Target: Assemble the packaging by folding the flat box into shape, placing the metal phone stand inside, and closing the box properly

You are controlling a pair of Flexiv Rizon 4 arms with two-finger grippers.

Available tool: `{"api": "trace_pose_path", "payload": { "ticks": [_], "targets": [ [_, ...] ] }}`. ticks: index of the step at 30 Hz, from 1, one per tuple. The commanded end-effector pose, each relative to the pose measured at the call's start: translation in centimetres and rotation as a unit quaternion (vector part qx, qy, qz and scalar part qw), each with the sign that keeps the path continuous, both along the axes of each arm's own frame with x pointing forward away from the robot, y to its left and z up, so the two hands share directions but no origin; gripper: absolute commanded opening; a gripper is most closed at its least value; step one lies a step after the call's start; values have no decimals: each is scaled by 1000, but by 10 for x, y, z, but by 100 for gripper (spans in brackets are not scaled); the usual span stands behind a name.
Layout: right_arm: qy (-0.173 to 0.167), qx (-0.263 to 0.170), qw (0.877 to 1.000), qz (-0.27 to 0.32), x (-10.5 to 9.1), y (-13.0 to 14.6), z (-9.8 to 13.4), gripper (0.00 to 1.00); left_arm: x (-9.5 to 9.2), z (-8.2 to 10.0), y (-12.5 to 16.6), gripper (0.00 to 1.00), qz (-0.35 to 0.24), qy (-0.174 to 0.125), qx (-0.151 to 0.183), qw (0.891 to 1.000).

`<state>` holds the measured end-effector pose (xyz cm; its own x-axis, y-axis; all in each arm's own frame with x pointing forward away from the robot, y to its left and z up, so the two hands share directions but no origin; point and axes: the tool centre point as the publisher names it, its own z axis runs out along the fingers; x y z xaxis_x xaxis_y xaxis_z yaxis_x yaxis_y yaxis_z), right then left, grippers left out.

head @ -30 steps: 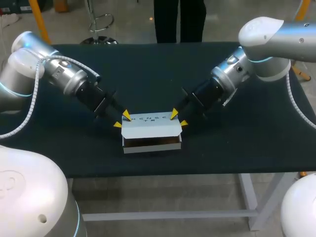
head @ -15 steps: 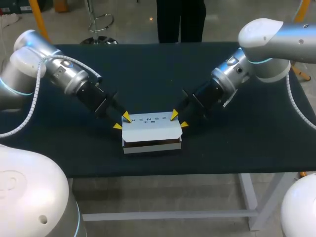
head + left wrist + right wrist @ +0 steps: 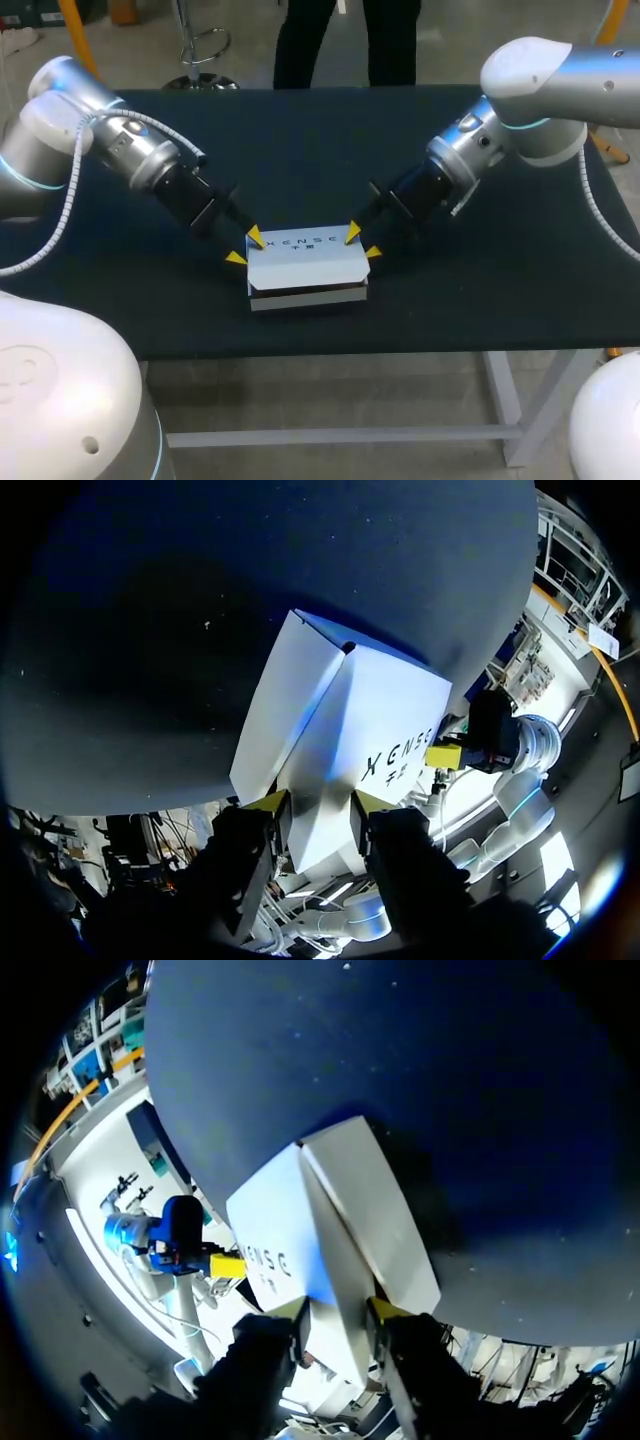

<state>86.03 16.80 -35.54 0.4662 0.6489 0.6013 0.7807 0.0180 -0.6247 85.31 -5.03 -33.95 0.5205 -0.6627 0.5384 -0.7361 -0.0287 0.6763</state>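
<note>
**Head view.** A white cardboard box (image 3: pixel 307 265) with dark print on its lid lies on the dark cloth-covered surface (image 3: pixel 300 140), at the middle and toward the near edge. Its lid sits low over the body, and a thin dark slit shows along the front. The left arm comes in from the left and slants down to the box's far left corner. The left tool (image 3: pixel 246 247) is set at a middling width. One yellow tip is on the lid's rear edge and the other is against the left end, so it holds that corner. The right arm mirrors it from the right. The right tool (image 3: pixel 362 242) is spread about as far and holds the far right corner in the same way.

**Left wrist view.** The box (image 3: pixel 350 730) reaches away ahead of the left tool (image 3: pixel 320 805). An edge of the box runs out from between the fingers, and its near corner fills the gap between them. Each yellow tip lies against the white card. At the box's far end a yellow tip of the right tool (image 3: pixel 445 757) touches it beside the print.

**Right wrist view.** The box (image 3: pixel 320 1220) likewise fills the gap of the right tool (image 3: pixel 340 1310), with both tips pressed to it. The left tool (image 3: pixel 225 1263) meets the far end next to the print.
</note>
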Motion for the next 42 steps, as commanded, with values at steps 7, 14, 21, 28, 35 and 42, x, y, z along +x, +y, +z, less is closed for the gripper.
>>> {"api": "trace_pose_path", "payload": {
  "ticks": [7, 14, 21, 28, 35, 42],
  "targets": [
    [-12, -1, 1000, -1, 0, 2, -1, 38, 1, 8, 8, 49, -2, -9, 4, 1000],
    [-12, -1, 1000, -1, 0, 2, -1, 38, 2, 12, 13, 69, -8, -23, 11, 1000],
    [-12, -1, 1000, -1, 0, 2, -1, 39, 4, 30, 24, 100, -37, -62, 24, 997],
    [-12, -1, 1000, -1, 0, 2, -1, 39, 9, 65, 35, 100, -162, -142, 33, 976],
    [-12, -1, 1000, -1, 0, 2, -1, 38, 7, 92, 35, 100, -283, -272, 56, 918],
    [-12, -1, 1000, -1, 0, 2, -1, 38, 3, 109, 19, 100, -382, -312, 20, 870]
  ]
}}
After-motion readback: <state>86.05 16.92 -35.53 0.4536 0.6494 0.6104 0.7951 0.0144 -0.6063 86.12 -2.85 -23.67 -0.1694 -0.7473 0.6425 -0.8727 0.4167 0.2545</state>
